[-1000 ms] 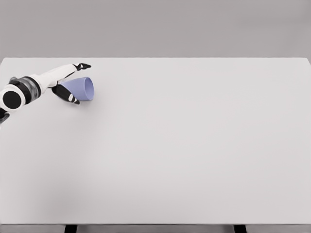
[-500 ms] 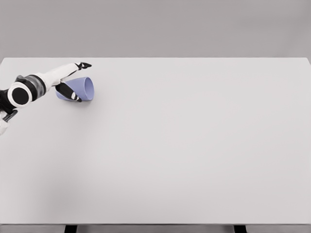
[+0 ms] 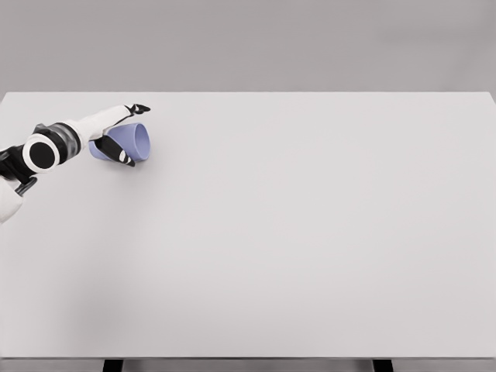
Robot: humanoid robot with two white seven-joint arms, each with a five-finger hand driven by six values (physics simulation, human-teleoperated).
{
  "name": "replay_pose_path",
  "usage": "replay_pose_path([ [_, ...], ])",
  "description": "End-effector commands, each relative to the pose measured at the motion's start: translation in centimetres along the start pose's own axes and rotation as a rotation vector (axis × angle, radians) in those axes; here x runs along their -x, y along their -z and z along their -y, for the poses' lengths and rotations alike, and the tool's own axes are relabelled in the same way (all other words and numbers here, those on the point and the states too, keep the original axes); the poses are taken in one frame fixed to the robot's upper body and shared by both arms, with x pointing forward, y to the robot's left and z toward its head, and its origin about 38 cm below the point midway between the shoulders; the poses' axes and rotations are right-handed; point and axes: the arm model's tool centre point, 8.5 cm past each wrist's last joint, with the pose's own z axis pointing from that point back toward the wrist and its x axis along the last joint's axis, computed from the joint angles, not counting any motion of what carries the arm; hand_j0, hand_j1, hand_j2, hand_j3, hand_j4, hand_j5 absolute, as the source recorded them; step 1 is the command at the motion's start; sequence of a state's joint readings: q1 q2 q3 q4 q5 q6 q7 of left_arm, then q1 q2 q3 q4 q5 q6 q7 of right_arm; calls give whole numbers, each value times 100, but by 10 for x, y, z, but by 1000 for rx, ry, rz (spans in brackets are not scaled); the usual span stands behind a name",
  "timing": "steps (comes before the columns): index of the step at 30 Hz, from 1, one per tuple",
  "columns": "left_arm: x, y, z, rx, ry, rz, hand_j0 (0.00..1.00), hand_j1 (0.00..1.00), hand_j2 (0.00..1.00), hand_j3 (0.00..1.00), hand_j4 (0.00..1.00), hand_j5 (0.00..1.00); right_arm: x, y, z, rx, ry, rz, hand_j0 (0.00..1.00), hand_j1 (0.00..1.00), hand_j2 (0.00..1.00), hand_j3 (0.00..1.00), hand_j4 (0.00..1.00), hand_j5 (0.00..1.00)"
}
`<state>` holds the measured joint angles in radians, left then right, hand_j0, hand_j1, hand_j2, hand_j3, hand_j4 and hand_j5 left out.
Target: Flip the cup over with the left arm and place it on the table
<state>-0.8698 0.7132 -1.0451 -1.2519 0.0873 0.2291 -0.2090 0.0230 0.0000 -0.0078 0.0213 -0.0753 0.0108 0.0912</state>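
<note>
A lavender cup [image 3: 135, 142] lies on its side at the far left of the white table [image 3: 310, 232], its mouth facing right. My left hand [image 3: 133, 134] reaches in from the left edge and straddles the cup's base end. The fingers [image 3: 136, 108] stretch out just above the cup with a small gap. The black-tipped thumb [image 3: 122, 156] lies against its lower front side. The hand looks open around the cup, not clamped on it. The cup rests on the table. My right arm is out of view.
The table's back edge runs a little behind the cup, with a plain grey wall beyond. The left table edge is close to my forearm [image 3: 46, 150].
My left forearm has swung inward and upward, the wrist drawing nearer the cup. The thumb slid slightly right along the cup's lower side. The cup has stayed put.
</note>
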Motion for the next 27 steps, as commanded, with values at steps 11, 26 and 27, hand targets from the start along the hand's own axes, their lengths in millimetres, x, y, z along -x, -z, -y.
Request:
replay_pose_path([
  [11,9,1,5,7,-6,-27,100,100,100,100,100,100,0,0,0,-1,0,0,100,100,100,100,100,100],
  [26,2,12,15,15,-7,-27,91,91,91,91,91,91,0,0,0,-1,0,0,100,100,100,100,100,100],
  [27,1,12,15,15,-6,-26,89,89,89,89,89,89,0,0,0,-1,0,0,100,100,100,100,100,100],
])
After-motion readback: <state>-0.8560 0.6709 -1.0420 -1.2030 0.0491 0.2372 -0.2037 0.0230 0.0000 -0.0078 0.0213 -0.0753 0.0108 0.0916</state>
